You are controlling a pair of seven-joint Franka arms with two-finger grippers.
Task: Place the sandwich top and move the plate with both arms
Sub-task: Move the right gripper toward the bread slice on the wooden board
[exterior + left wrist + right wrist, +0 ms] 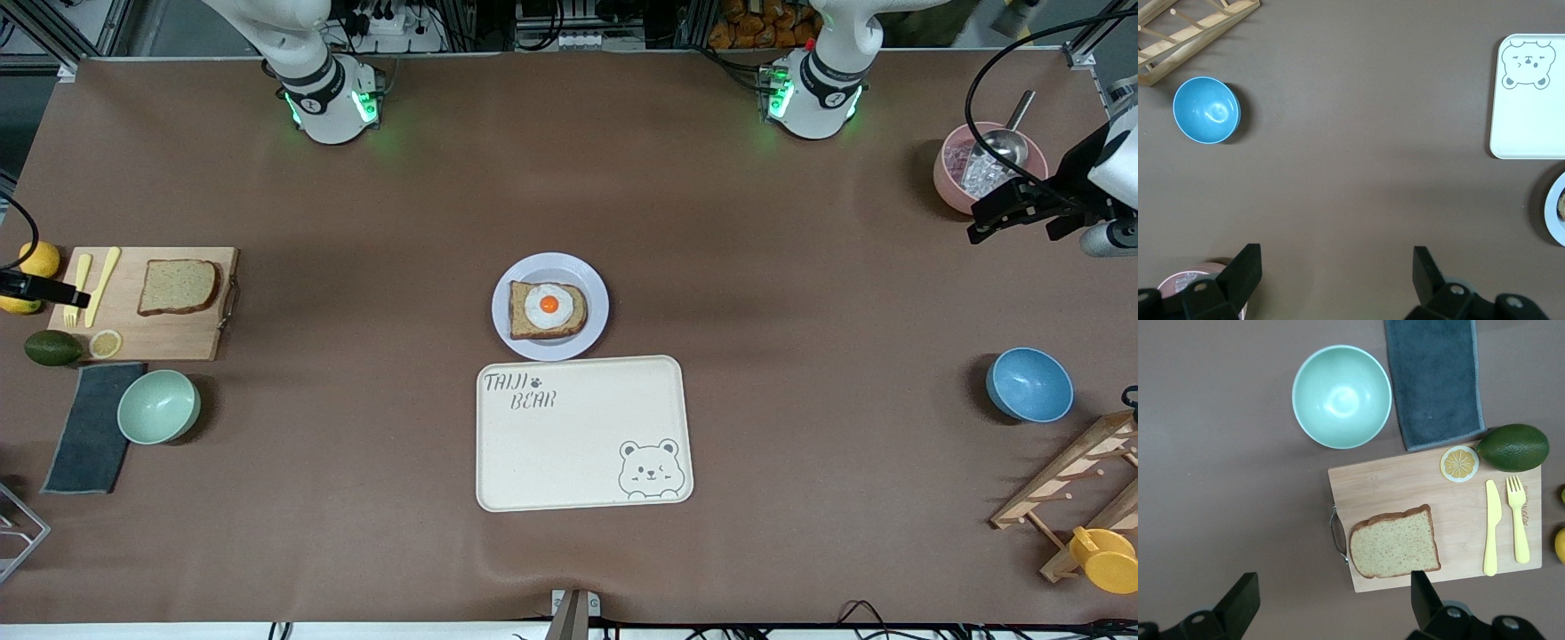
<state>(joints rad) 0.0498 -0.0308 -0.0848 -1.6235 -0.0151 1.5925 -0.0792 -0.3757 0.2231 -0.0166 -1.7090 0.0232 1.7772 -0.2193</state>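
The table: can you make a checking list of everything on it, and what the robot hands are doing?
Surface: brown table cover, no spills seen.
Job's things: sandwich top lies on the cutting board; plate mid-table holds the egg-topped bread slice, with the bear-print tray nearer the front camera.
Clutter: green bowl, grey cloth, avocado, lemon slice, yellow knife, yellow fork, blue bowl, pink bowl with scoop, wooden rack.
Grippers: left gripper open by the pink bowl; right gripper open by the cutting board; both empty.
Cables: black cable on the left arm.
Surroundings: robot arm bases and equipment with cables at the far table edge.
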